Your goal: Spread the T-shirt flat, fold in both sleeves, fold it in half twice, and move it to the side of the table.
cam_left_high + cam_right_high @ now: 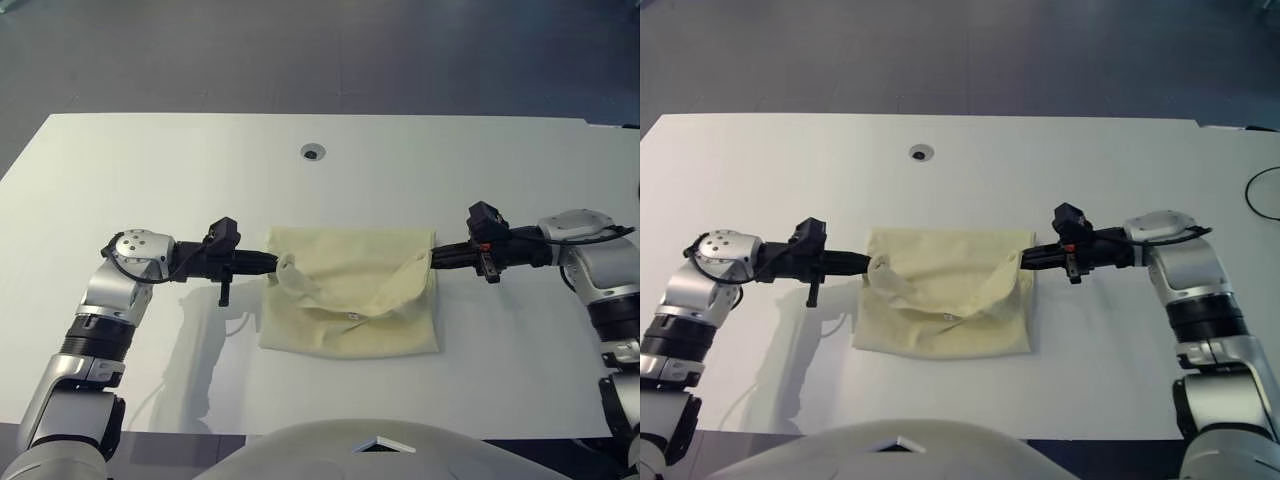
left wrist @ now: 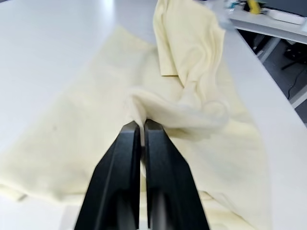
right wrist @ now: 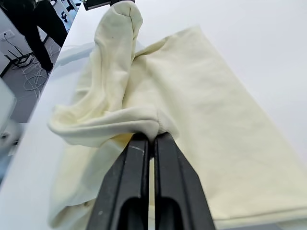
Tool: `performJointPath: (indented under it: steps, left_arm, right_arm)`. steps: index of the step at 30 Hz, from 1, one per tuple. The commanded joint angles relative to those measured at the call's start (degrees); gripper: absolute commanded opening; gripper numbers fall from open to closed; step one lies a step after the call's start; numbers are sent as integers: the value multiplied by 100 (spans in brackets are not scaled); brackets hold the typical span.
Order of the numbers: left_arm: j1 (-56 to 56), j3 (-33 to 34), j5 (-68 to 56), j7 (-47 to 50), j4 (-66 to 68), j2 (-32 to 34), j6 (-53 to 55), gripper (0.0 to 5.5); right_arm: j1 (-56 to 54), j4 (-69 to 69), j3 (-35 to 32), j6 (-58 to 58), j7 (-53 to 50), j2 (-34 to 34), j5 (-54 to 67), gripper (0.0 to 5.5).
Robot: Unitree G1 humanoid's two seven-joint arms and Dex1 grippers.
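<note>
T-shirt (image 1: 350, 315) pinched at both sides
It lies folded, centred on the worktop (image 1: 150, 170) — left claw (image 1: 275, 264) clamped on cloth at 9 o'clock, right claw (image 1: 433, 256) at 3 o'clock, a raised layer sagging between.

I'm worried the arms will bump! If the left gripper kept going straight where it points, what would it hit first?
The left gripper is pinching the shirt, so more shirt comes first. Farther along that line, the right gripper faces it and would probably come next, though height is hard to judge.
</note>
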Motion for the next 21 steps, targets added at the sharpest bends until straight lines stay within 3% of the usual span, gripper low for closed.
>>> performJointPath:
  steps: [1, 8, 14, 21]
  left_arm:
    - [-513, -1, 462, 224, 960, -266, -111, 0]
    - [-1001, 130, 931, 587, 2394, -751, -518, 0]
    - [-1576, 320, 1097, 1030, 3360, -1131, -213, 0]
    - [-1865, 719, 826, 876, 3486, -1513, 343, 0]
  right_arm:
    - [-556, 1080, -74, 71, -64, 207, -284, 2]
    - [-1061, 2610, -370, 64, -590, 689, -550, 2]
    - [-1274, 3617, -695, -26, -920, 921, -690, 2]
    - [-1679, 4011, -1054, 340, -1188, 1241, -632, 2]
